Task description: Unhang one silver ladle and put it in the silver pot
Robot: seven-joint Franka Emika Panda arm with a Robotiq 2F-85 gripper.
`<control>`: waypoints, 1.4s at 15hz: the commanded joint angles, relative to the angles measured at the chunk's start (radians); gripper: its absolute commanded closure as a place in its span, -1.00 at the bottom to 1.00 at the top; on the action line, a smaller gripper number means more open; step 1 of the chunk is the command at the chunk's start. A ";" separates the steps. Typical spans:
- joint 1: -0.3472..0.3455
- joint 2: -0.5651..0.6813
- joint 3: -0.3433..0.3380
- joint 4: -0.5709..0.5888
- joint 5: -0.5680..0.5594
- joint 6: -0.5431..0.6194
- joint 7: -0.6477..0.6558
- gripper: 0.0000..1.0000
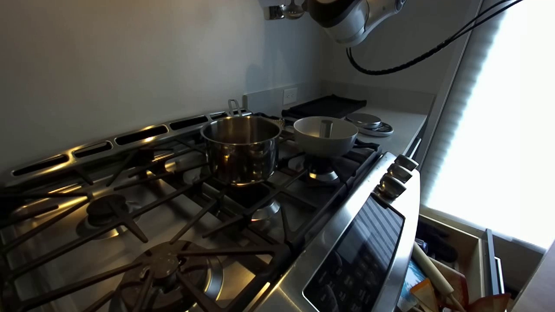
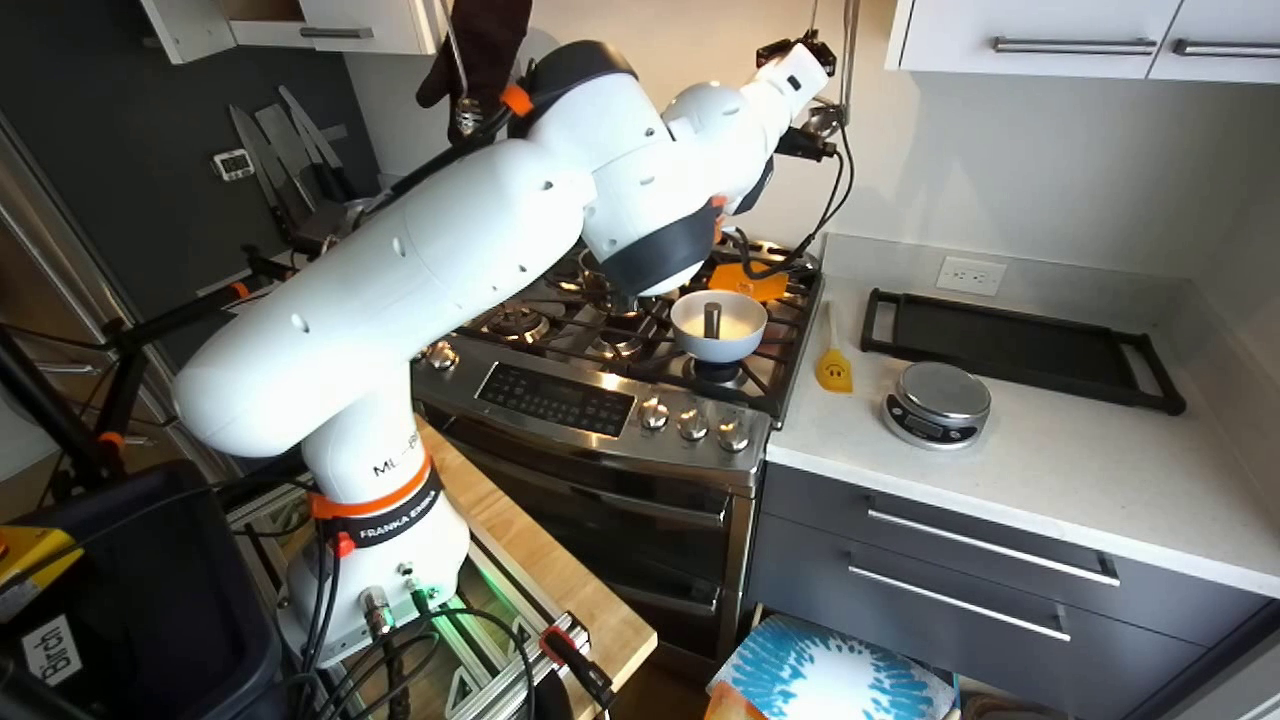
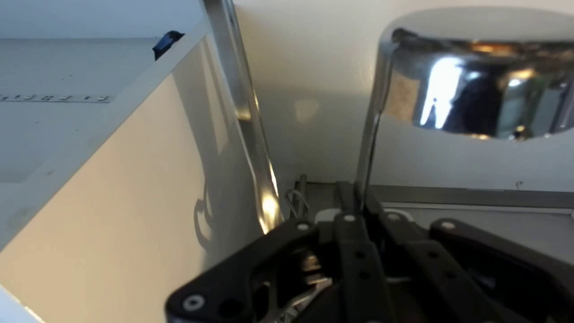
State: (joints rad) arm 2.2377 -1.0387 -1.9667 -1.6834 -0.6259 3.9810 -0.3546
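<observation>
In the wrist view a silver ladle (image 3: 482,89) has a shiny cup-shaped bowl. Its thin handle (image 3: 374,123) runs in between the fingertips of my gripper (image 3: 358,197), which is shut on it. In an exterior view the hand is up by the wall, just left of the upper cabinet, where a round silver bowl (image 2: 822,120) hangs below it; I cannot tell whether this belongs to the held ladle. The silver pot (image 1: 240,158) stands on the stove, well below the arm, its mouth facing up. From the robot's side the arm hides most of that spot.
A second metal handle (image 3: 244,112) hangs beside the gripper. Close by is the side wall of a white cabinet (image 3: 148,179). Next to the pot sits a wide white pan (image 1: 325,145). A black tray (image 2: 1020,345) and a kitchen scale (image 2: 938,402) lie on the counter.
</observation>
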 commanded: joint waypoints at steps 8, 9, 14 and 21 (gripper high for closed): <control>-0.019 -0.069 0.074 -0.032 -0.038 -0.050 0.117 0.98; -0.019 -0.075 0.077 -0.034 -0.041 -0.057 0.124 0.98; -0.021 -0.105 0.099 -0.033 -0.061 -0.076 0.138 0.98; -0.028 -0.188 0.160 -0.019 -0.204 -0.047 0.201 0.98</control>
State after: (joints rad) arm 2.2235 -1.1639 -1.8467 -1.7119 -0.7616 3.9293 -0.1822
